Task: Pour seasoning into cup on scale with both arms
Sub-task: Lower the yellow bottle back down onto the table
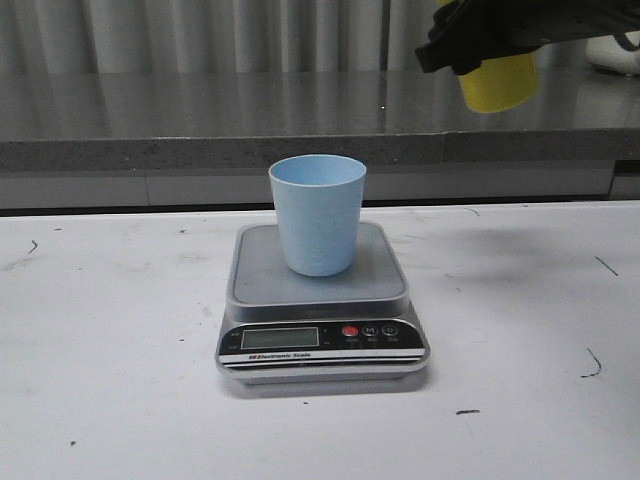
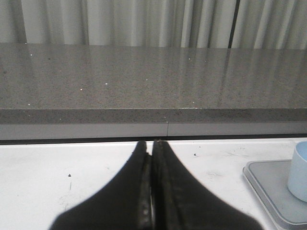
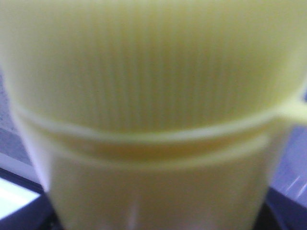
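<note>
The pale blue cup [image 1: 318, 213] stands upright on the platform of the silver-grey scale [image 1: 320, 318] at the table's middle. The cup's edge [image 2: 299, 171] and the scale's corner [image 2: 268, 184] also show in the left wrist view. My right gripper [image 1: 480, 40] is high at the top right, shut on the yellow seasoning bottle [image 1: 498, 82], well above and right of the cup. In the right wrist view the bottle [image 3: 153, 120] fills the frame, blurred, and hides the fingers. My left gripper [image 2: 152, 144] is shut and empty, high over the table left of the scale, out of the front view.
A grey stone ledge [image 1: 200, 120] runs along the table's far edge, with pale curtains behind. The white table [image 1: 110, 340] has small dark marks. A white object [image 1: 615, 50] sits at the far right on the ledge.
</note>
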`<state>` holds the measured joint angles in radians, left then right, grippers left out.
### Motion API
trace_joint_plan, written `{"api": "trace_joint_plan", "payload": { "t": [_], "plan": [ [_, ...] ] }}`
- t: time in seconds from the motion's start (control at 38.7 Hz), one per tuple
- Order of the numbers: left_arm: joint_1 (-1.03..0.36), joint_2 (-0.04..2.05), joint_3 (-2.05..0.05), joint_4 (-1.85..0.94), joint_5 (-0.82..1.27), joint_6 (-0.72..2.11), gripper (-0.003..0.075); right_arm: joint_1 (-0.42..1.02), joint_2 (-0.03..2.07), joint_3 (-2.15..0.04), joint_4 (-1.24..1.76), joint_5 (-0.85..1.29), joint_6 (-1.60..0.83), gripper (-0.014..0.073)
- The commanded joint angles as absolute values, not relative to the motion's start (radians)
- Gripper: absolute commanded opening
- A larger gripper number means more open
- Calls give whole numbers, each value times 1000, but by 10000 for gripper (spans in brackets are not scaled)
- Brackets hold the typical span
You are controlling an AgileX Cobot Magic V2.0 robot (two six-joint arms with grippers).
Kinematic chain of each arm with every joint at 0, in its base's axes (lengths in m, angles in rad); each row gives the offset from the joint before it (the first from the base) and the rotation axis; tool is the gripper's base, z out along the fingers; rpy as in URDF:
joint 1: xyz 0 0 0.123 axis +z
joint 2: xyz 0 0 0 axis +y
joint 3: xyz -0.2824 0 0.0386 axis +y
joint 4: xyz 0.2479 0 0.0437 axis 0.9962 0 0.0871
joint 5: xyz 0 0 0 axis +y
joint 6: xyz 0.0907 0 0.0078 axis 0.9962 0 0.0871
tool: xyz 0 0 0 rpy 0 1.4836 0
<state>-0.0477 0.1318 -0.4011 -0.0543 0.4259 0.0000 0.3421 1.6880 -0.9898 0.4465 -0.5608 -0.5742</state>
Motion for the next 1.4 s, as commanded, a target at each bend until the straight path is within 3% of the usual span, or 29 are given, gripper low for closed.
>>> {"api": "trace_joint_plan", "payload": {
  "t": [0.0,0.1,0.54,0.96,1.37],
  "plan": [
    [-48,143,-426,-62,343,-9,-20,344,1636,-1030,484,-601,-377,59],
    [-48,143,-426,-62,343,-9,-20,344,1636,-1030,483,-552,-257,59],
    [-48,143,-426,-62,343,-9,-20,346,1594,-989,479,-494,-258,59],
    [-48,143,-426,-62,343,-9,-20,385,1589,-625,447,-809,-223,59],
    [-48,143,-426,-62,343,-9,-20,385,1743,-601,353,-944,-98,59]
  ]
}}
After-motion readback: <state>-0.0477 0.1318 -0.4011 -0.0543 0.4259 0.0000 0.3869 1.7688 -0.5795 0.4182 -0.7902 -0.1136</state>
